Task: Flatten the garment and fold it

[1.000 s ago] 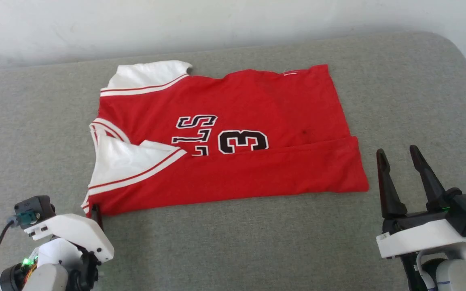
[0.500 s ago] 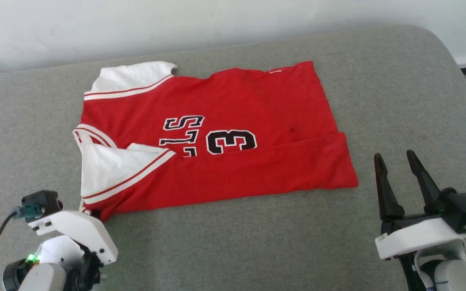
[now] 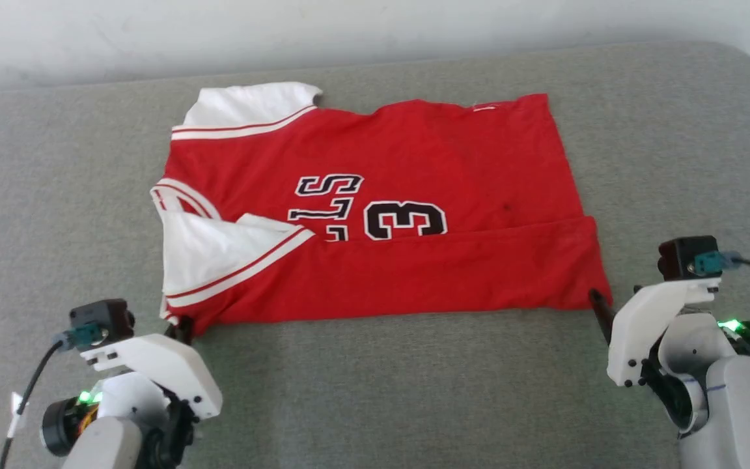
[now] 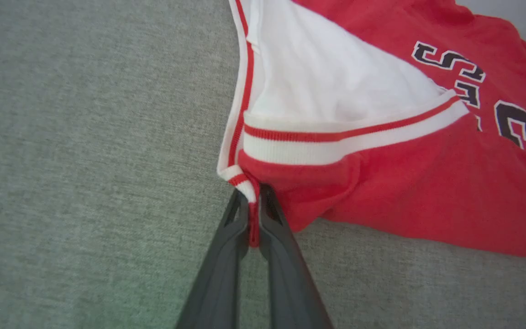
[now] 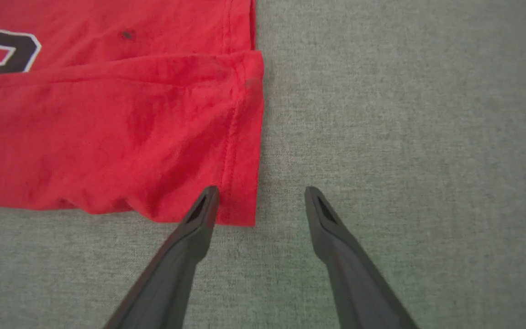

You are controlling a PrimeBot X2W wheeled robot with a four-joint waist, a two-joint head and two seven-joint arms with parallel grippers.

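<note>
Garment, a red jersey-style knit shirt [image 3: 427, 156] with white sleeves, lies spread crosswise on the grey fabric-covered desk [image 3: 414, 391], its near long side folded over the body in a band. We judge the step in hand to be taking both near corners for the next fold.

At the left, our left tool [image 4: 254, 203] is clenched on the near-left corner, pinching the ribbed red-and-white striped trim [image 4: 241, 177] between its dark fingers. Just beyond it the white near sleeve [image 3: 212, 257] lies folded onto the red, its striped cuff slanting toward the black, white-outlined lettering [image 3: 328, 195] and the number 3 [image 3: 405, 220].

At the right, our right tool [image 5: 260, 196] is spread wide and grasps nothing. One fingertip sits over the stitched hem of the near-right corner [image 5: 242, 205], the other over bare desk.

To do this well, we should slide it further in so both layers lie between the fingers before closing. Then we lift both corners level, since the soft, limp knit will likely sag and the loose sleeve could slip out.
</note>
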